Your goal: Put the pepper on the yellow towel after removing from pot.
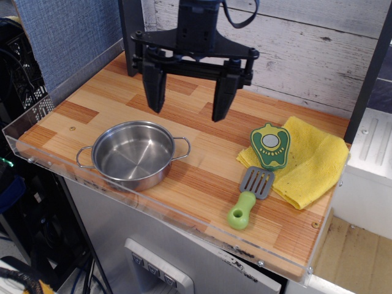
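Pepper (270, 146) lies flat, cut face up, on the left end of the yellow towel (306, 162), its stem end pointing toward the back wall and its lower tip near the towel's front-left edge. The towel sits at the right side of the wooden surface (184, 107), slightly rumpled, with one corner close to the surface's right edge.

The pot (135, 154) stands upright at the front left of the surface, well apart from the towel, and nothing shows inside it. A spatula (251, 196) with a green handle lies just in front of the pepper, its grey slotted blade touching the towel's edge and its handle pointing toward the front rim.

The black arm comes down from the top of the view, close to the back wall, roughly upright. Its tool (188, 103) hangs above the middle of the surface, behind and to the right of the pot and left of the towel. The two dark fingers (154, 89) point straight down and are spread wide, with nothing between them. Neither finger touches the surface, pot or pepper
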Tool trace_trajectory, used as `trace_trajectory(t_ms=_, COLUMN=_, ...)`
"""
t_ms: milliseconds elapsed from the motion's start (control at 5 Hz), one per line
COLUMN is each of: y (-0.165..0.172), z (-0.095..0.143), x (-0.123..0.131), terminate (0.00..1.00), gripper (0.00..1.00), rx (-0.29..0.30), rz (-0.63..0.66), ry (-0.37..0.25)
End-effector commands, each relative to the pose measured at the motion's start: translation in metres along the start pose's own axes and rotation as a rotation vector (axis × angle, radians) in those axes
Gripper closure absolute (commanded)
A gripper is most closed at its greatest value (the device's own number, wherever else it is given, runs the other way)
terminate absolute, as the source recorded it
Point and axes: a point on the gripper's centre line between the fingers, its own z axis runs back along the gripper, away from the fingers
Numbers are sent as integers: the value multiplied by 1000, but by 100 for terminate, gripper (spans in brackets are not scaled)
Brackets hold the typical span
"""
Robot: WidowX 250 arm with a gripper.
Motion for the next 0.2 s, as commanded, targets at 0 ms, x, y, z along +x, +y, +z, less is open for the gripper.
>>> trace_trajectory(t_ms=0, y=-1, z=9, x=-9, terminate=100, gripper=0, rx=-16, rz=5, ry=-31)
